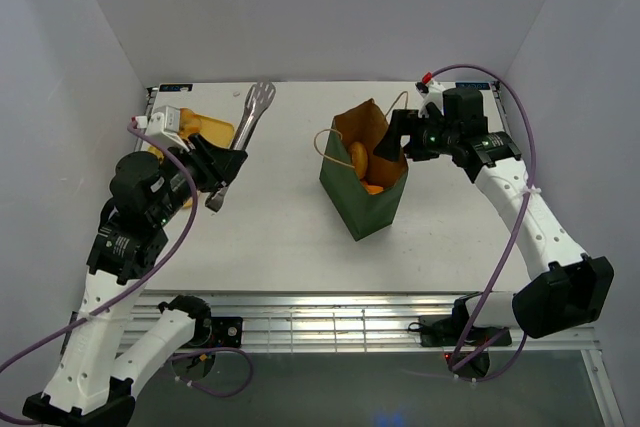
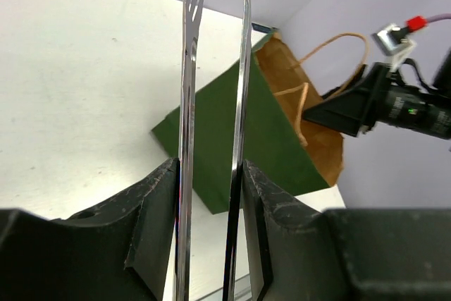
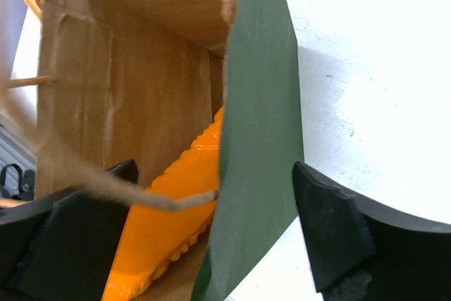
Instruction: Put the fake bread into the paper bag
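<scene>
Straddling the green wall of the paper bag [image 1: 362, 202], the right gripper [image 1: 396, 139] has its fingers spread wide, grasping nothing. Fake bread [image 1: 360, 159] lies inside the bag. The left gripper [image 1: 222, 175] clamps metal tongs [image 1: 256, 110] left of it.

light: bright, even | shadows: soft | glare: white table [image 3: 380, 68] washed out | blur: wrist-view foreground

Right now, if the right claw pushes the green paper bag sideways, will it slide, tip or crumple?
The paper bag looks tall for its base, so it would probably tip rather than slide. Its thin, creased wall, straddled by the open right claw, would likely buckle first. The bread inside may weigh it down a little.
</scene>
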You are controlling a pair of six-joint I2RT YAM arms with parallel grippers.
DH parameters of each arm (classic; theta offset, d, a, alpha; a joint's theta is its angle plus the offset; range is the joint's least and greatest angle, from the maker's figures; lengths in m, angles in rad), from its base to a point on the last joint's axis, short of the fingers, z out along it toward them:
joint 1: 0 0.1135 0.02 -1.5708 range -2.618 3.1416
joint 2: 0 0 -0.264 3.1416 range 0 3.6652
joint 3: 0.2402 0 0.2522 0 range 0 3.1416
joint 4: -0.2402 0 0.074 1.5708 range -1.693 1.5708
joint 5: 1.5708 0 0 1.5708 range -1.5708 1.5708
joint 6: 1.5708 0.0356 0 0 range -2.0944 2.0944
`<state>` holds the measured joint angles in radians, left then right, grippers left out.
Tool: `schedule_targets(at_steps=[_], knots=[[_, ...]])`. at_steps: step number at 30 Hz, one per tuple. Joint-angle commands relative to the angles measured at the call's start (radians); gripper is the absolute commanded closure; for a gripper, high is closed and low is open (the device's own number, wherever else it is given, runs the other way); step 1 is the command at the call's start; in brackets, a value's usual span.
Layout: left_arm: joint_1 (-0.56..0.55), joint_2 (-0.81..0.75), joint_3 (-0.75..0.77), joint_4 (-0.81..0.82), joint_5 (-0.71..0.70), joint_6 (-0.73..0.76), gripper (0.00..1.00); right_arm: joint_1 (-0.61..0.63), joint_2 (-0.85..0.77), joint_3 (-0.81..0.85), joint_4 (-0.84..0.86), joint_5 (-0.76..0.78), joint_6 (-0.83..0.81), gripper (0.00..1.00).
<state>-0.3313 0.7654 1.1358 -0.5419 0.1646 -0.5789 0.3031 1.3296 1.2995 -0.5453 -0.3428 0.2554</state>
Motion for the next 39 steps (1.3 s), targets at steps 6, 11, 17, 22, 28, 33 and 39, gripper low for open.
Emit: schedule_targets(at_steps=[6,11,17,22,28,33,39], knots=[[-0.003,-0.052,-0.047,-0.128,-0.149,0.048,0.51,0.010,-0.095,0.084,-0.056,0.007,-0.042,0.10],[-0.003,-0.046,-0.059,-0.144,-0.201,0.051,0.51,0.010,-0.193,0.089,-0.087,0.022,-0.048,0.10],[-0.003,-0.025,-0.070,-0.150,-0.211,0.037,0.51,0.011,-0.328,0.041,-0.152,0.051,-0.048,0.10],[-0.003,-0.012,-0.087,-0.158,-0.253,0.025,0.51,0.010,-0.475,-0.060,-0.179,0.077,-0.013,0.10],[-0.003,0.020,-0.093,-0.173,-0.277,0.011,0.51,0.010,-0.587,-0.196,-0.148,-0.027,0.036,0.10],[-0.003,0.018,-0.111,-0.207,-0.345,0.005,0.51,0.011,-0.653,-0.322,-0.091,-0.123,0.093,0.10],[-0.003,0.028,-0.087,-0.306,-0.482,0.028,0.51,0.011,-0.681,-0.378,-0.091,-0.150,0.071,0.10]])
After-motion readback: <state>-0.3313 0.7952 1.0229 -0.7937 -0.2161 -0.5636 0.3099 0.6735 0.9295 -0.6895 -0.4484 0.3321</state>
